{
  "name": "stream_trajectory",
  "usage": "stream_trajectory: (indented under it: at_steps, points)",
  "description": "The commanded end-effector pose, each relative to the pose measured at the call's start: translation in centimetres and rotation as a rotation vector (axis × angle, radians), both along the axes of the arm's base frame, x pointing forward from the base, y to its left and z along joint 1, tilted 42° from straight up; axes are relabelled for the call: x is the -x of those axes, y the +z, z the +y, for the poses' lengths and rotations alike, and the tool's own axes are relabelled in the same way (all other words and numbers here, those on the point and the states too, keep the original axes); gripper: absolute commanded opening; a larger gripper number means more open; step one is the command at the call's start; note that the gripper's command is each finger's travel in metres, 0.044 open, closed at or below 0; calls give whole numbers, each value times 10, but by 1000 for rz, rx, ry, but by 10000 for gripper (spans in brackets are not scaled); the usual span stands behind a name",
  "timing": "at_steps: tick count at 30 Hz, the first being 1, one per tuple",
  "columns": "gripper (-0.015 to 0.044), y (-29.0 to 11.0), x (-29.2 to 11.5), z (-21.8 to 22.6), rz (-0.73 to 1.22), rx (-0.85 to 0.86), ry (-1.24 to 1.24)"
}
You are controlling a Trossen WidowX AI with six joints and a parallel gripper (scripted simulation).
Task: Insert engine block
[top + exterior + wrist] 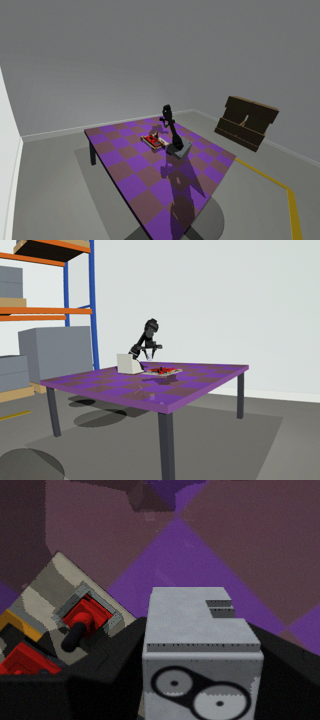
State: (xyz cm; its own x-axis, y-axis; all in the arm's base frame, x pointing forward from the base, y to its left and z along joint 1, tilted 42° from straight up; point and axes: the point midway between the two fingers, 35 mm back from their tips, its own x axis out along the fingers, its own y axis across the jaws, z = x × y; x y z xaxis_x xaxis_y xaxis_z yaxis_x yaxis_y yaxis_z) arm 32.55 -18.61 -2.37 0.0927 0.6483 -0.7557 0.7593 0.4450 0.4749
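My gripper [165, 125] [149, 359] [188, 627] is shut on the grey engine block [200, 645] [149, 357] [165, 124] and holds it in the air above the table. The block has a notch at one top corner and two gear circles on its near face. The red car body [153, 140] [163, 369] [82, 617] lies on a pale base board [164, 139] [47, 582], below and to the side of the block. In the wrist view only a red pocket with a black peg and another patch of red show at lower left; the opening and the rib are not plainly visible.
The arm's grey base box [180, 149] [126, 364] stands right beside the board on the purple checkered table [144, 178] [180, 392]. Shelving and grey crates [55, 353] stand beyond the table; a dark pallet [245, 121] leans by the wall.
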Motion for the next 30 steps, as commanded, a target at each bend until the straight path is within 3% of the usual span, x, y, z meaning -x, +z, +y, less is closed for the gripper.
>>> stream_trajectory:
  at_steps: [1, 30]
  points:
    - [0, 1, 0, 1, -84, 14, 91]
    - [0, -4, 0, 4, -735, 109, 852]
